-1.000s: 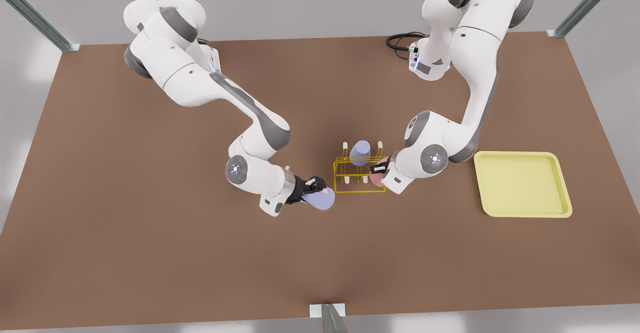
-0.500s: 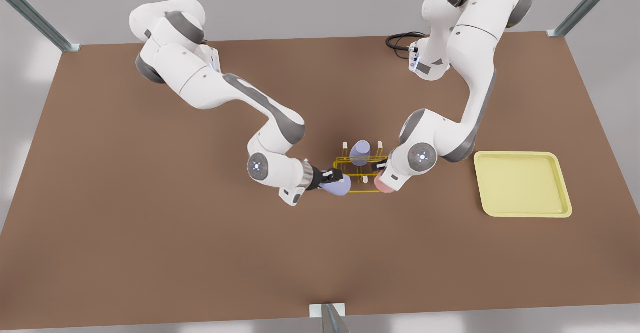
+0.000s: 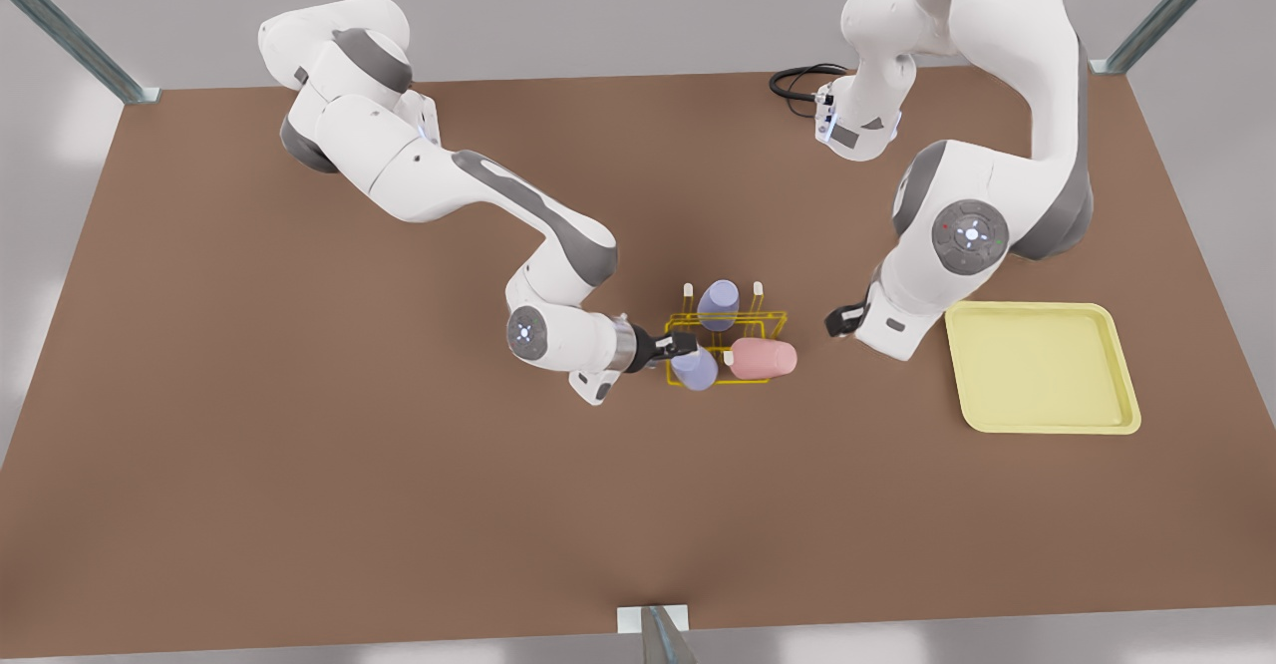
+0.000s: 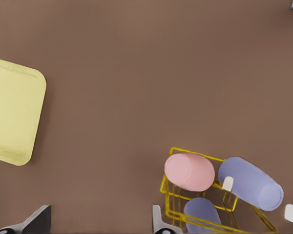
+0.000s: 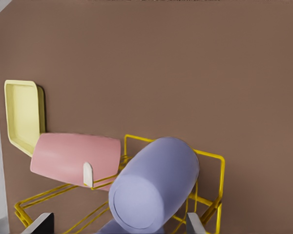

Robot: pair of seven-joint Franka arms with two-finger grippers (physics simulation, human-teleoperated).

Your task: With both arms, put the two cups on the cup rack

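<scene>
Right gripper [image 3: 678, 347] on the front view's left arm, at the near-left corner of the thin yellow wire cup rack [image 3: 773, 317]. Fingers spread wide around the pale lavender tapered cup [image 3: 694, 369], which leans tilted in the rack. Gap visible on one side in the right wrist view, so no real hold on it.

Left gripper [image 3: 840, 321] on the front view's right arm, apart from the rack, near the pale yellow square tray [image 3: 1027, 306]. Fingers wide open, empty. Waiting.

Pale pink tapered cup [image 3: 763, 358] lying on its side across the rack's wires, base end poking past the frame toward the tray. Not seated upright over a white-tipped peg, as far as can be told. Second lavender look-alike cup [image 3: 718, 303] at the far pegs, not touching the others.

Risks, as judged:
- Lavender cup leaning, not settled. Pulling the right gripper out could clip its wall with a finger and tip it off onto the brown tabletop [image 3: 299, 395].
- Light wire rack. Any sideways nudge likely shifts the whole frame.
- Pink cup overhanging. A jolt to the rack could roll it off the edge.
- Lavender and pink cups close together, so a knock to one probably passes to the other.
</scene>
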